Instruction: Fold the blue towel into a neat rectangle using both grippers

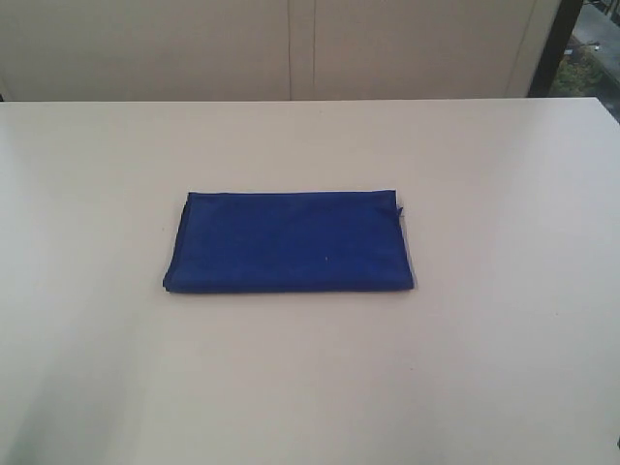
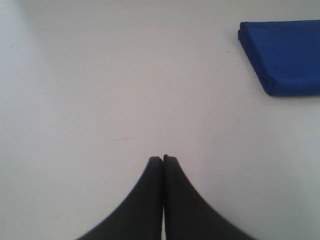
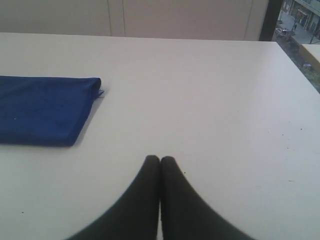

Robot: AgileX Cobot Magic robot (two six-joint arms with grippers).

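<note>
The blue towel (image 1: 291, 242) lies folded into a flat rectangle in the middle of the white table, with a tiny tag sticking out at its far right corner. Neither arm shows in the exterior view. In the left wrist view my left gripper (image 2: 163, 159) is shut and empty above bare table, well apart from the towel (image 2: 287, 55), of which only one folded end shows. My right gripper (image 3: 160, 159) is also shut with nothing in it, off to the side of the towel (image 3: 42, 110), whose tagged end faces it.
The white table (image 1: 504, 368) stretches wide around the towel. A beige wall (image 1: 291, 48) runs behind its far edge. At the far right a dark frame and a window (image 3: 295, 20) show, next to the table's right edge (image 3: 300, 67).
</note>
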